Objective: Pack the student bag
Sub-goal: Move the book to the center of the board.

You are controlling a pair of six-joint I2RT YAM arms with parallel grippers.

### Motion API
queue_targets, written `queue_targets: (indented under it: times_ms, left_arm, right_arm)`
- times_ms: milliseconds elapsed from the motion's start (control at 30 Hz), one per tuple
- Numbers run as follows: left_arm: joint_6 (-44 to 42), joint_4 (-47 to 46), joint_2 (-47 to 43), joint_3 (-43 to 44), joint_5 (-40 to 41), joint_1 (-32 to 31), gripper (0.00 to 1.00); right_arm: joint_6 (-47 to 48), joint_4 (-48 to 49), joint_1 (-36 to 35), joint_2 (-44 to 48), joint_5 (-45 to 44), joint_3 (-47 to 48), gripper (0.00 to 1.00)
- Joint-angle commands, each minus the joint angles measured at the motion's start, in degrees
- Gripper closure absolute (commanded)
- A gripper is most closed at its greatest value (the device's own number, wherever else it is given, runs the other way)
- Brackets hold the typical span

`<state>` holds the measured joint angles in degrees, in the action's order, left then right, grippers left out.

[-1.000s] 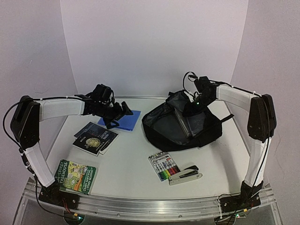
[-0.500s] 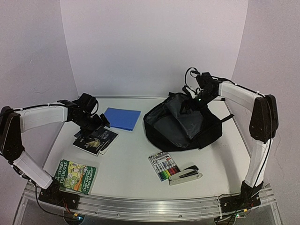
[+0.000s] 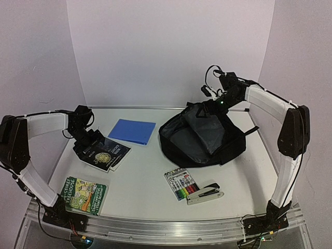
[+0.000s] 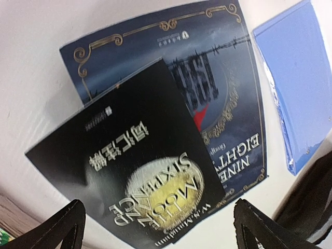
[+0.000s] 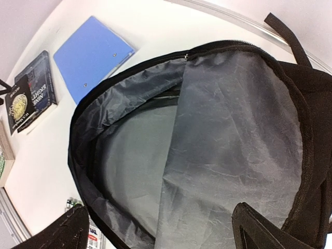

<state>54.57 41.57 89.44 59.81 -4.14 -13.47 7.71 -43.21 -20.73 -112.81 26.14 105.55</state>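
Two spread end effectors: the left end effector (image 4: 158,228) hovers over the stacked books (image 4: 140,155), likely lining up a pick; the right end effector (image 5: 163,231) overlooks the student bag (image 3: 199,137), lying mouth-open at the bench's (image 3: 145,176) right rear.

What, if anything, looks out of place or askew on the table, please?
Nothing is spilled or damaged. Only one stack sits askew: the black book lies on the navy book, twisted and offset, so their edges do not line up. The student bag gapes open.
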Motion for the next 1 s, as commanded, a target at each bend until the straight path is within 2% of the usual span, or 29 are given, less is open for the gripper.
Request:
queue_targets:
  times_ms: [0, 333, 567, 667, 867, 967]
  left_arm:
    - [-6.8, 0.4, 4.2, 4.7, -0.6, 3.7, 0.00]
    - [-16.0, 1.1, 9.4, 10.6, 2.5, 8.3, 0.01]
    - [-21.6, 2.3, 18.3, 14.9, -2.0, 7.6, 0.08]
    - [-22.5, 2.2, 18.6, 13.9, -3.6, 5.0, 0.13]
    - [-23.4, 6.3, 19.3, 14.3, -2.8, -5.8, 0.23]
    - [-21.7, 6.8, 18.5, 12.9, -3.9, -9.0, 0.29]
  right_arm:
    - [-1.2, -0.5, -0.6, 1.3, 2.7, 2.9, 0.05]
    - [-0.1, -1.5, -0.7, 1.3, 3.1, 3.0, 0.05]
    - [0.3, -2.5, -0.7, 0.1, 2.8, 4.8, 0.05]
    - [0.6, -2.6, -0.7, 0.2, 2.5, 5.0, 0.06]
    - [0.8, -2.7, -0.8, 0.1, 2.7, 4.9, 0.07]
    - [0.6, -2.8, -0.8, -0.3, 3.4, 5.4, 0.08]
